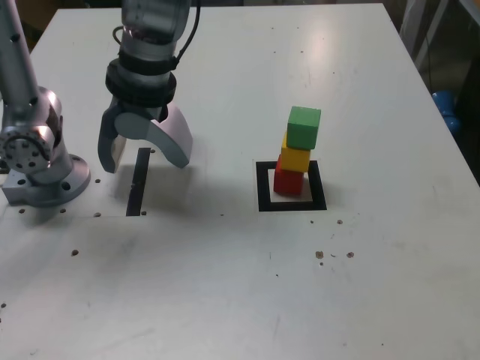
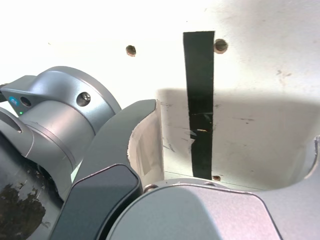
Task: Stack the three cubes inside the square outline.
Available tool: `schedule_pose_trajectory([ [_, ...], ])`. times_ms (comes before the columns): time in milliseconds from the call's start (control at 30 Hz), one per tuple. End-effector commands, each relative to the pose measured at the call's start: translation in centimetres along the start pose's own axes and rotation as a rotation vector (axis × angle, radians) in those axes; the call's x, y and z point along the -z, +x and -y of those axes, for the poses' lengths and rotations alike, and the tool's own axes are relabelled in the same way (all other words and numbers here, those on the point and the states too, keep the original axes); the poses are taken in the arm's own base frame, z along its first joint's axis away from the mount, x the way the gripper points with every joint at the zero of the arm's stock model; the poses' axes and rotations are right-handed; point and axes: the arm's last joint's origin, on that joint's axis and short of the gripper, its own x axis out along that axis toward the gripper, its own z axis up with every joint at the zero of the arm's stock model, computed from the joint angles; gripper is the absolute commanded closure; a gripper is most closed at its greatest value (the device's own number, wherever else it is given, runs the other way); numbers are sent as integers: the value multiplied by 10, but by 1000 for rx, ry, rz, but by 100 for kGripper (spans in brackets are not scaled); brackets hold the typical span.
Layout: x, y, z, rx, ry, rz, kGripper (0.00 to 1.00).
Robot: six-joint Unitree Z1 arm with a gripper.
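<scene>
At the exterior view's left, the hand (image 1: 142,155) is seen hanging spread wide and empty above a straight black strip (image 1: 136,182) on the white desk (image 1: 225,285), well apart from the stack. The wrist view shows the same strip (image 2: 200,100) between the parted fingers and nothing held. Toward the exterior view's right, the red cube (image 1: 288,180) is set inside the square outline (image 1: 263,187), with the yellow cube (image 1: 294,156) on it and the green cube (image 1: 304,127) on top, each slightly offset. The blocks are judged light, rigid and smooth-faced, best taken by two opposite side faces; the uneven tower could be toppled by a nudge. The desk is flat, scuffed and speckled, with open room around the stack.
</scene>
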Motion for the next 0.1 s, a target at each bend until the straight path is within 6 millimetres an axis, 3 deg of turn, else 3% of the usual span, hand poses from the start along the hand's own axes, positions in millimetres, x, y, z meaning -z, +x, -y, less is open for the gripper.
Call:
schedule_pose_trajectory([
  [0,2,0,0,4,5,8,0],
  [67,3,1,0,7,8,8,0],
])
